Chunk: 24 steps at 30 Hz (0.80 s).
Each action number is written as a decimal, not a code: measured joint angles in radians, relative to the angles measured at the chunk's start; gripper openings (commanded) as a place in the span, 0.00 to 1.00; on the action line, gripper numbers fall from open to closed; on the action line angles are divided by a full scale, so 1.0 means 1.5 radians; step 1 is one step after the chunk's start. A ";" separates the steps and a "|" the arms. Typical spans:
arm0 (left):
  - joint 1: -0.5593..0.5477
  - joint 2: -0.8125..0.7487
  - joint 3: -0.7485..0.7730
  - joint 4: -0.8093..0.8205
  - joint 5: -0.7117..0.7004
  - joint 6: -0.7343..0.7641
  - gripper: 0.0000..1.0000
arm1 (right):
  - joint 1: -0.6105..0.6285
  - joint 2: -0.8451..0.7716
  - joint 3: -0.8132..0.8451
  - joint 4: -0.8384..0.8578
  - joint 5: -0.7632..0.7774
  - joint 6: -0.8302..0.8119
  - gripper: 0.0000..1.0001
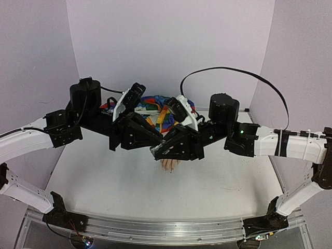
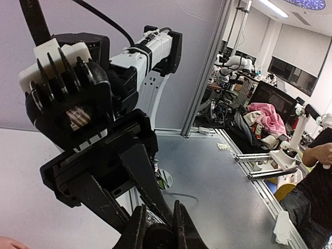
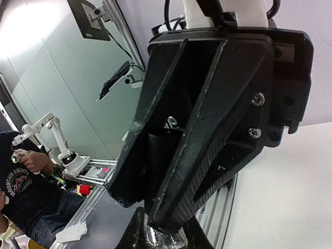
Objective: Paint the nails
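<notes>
Left wrist: my left claw [image 2: 160, 222] clamped on a dark cap [image 2: 158, 237].
Right wrist: right claw [image 3: 162, 229] clamped on glinting bottle [image 3: 158, 240].
Top: nails [image 1: 170, 169] under both claws; tiny, rigid; mannequin hand [image 1: 169, 164] probably light. Brush, don't grip.

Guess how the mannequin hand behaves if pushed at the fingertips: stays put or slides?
The mannequin hand rests its fingertips on the table with no clamp in view, so it may well slide under a push. Its rainbow sleeve bunches like soft cloth: probably floppy, giving little anchoring. Lying low, it seems unlikely to tip or roll.
</notes>
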 measured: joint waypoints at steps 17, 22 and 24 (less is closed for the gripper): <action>-0.004 -0.126 -0.067 -0.034 -0.296 -0.149 0.84 | -0.014 -0.035 -0.015 -0.157 0.314 -0.262 0.00; -0.002 -0.091 -0.067 -0.064 -0.441 -0.220 0.72 | 0.011 0.004 -0.013 -0.153 0.456 -0.264 0.00; -0.002 -0.078 -0.067 -0.070 -0.465 -0.235 0.66 | 0.023 0.018 -0.012 -0.149 0.497 -0.265 0.00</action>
